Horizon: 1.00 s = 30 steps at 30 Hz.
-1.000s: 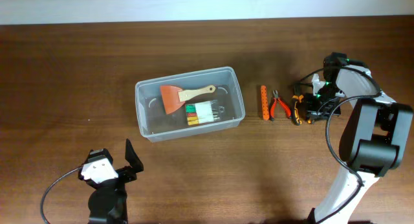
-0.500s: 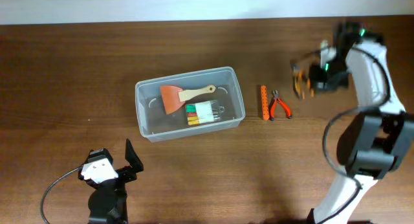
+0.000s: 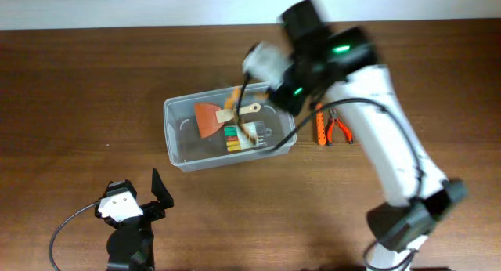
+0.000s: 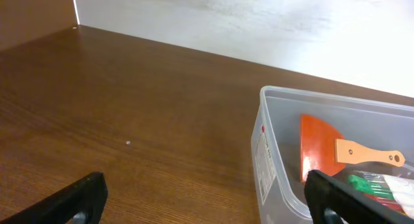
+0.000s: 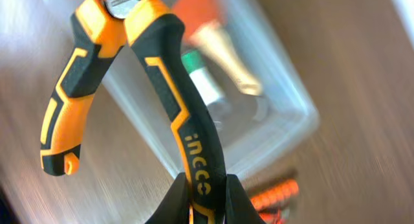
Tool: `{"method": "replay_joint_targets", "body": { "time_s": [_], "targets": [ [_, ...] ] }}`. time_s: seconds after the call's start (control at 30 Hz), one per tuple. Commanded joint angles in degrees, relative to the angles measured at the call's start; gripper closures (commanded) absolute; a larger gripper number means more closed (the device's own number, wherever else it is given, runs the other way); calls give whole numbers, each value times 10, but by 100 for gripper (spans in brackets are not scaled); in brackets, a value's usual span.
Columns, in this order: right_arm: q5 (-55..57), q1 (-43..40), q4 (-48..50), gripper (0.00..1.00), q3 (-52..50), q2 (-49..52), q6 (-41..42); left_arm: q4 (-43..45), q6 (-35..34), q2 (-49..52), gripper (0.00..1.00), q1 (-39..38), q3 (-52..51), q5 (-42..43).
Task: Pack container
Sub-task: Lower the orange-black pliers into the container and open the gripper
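Observation:
The container [image 3: 175,152] is a clear plastic tub at the table's middle; it also shows in the left wrist view [image 4: 272,98] and the right wrist view [image 5: 288,130]. In it lie an orange scraper [image 3: 207,118] with a wooden handle and a small clear box [image 3: 244,136] of coloured pieces. My right gripper [image 3: 270,91] is blurred above the tub's right half. It is shut [image 5: 206,185] on the handle of black-and-orange pliers [image 5: 174,101], held over the tub. My left gripper [image 3: 149,199] is open and empty near the front edge, left of the tub.
An orange bit holder [image 3: 319,124] and small red pliers [image 3: 339,128] lie on the wood just right of the tub. The right arm stretches from the front right across the table to the tub.
My right gripper lifted the black-and-orange pliers from the right side of the table and swung them left, to above the tub. The left arm has not moved.

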Motion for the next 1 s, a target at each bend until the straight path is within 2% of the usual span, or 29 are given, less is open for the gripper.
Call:
{"method": "replay_joint_targets", "body": {
  "time_s": [0.0,0.07,0.3,0.63,0.97],
  "targets": [
    [-7,27,17,96,-52,32,-238,0,5,-3,1,-2,-2,-2],
    [-7,36,64,96,-89,45,-271,0,5,-3,1,-2,-2,-2],
    [-10,47,213,96,-164,100,-265,0,5,-3,1,-2,-2,-2],
    [-43,48,245,96,-164,118,-238,0,5,-3,1,-2,-2,-2],
    [-54,33,334,96,-161,118,-185,0,5,-3,1,-2,-2,-2]
  ]
}}
